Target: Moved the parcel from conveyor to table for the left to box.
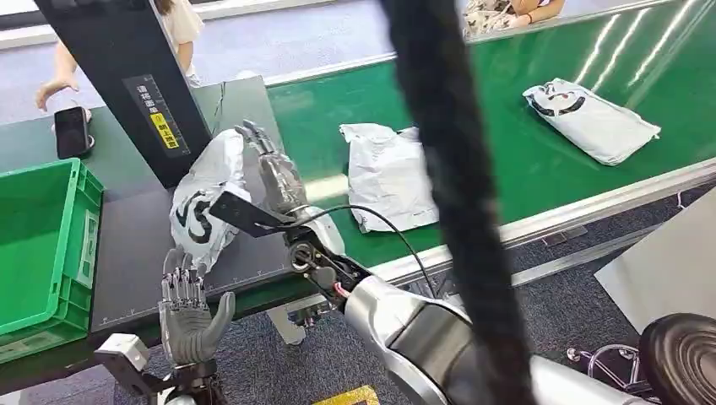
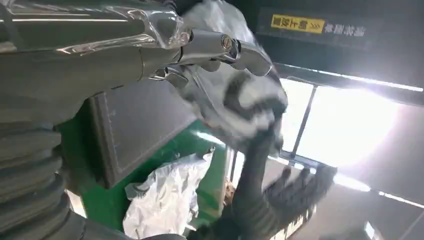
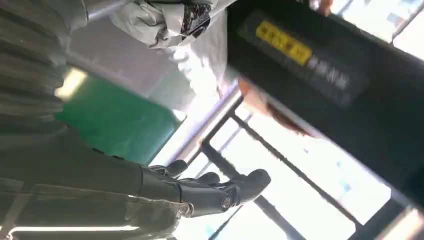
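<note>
not gripping the white parcel (image 1: 207,198) with black print, right hand (image 1: 272,173) fingers (image 1: 253,135) open; left hand (image 1: 190,312) fingers (image 1: 179,283) spread, holding nothing

White crumpled parcel (image 1: 205,196) upright over dark table (image 1: 135,245).

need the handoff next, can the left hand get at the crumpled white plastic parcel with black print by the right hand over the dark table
Probably yes: the left hand is open, fingers up, just below the crumpled white plastic parcel by the right hand above the dark table, with nothing between them.
</note>
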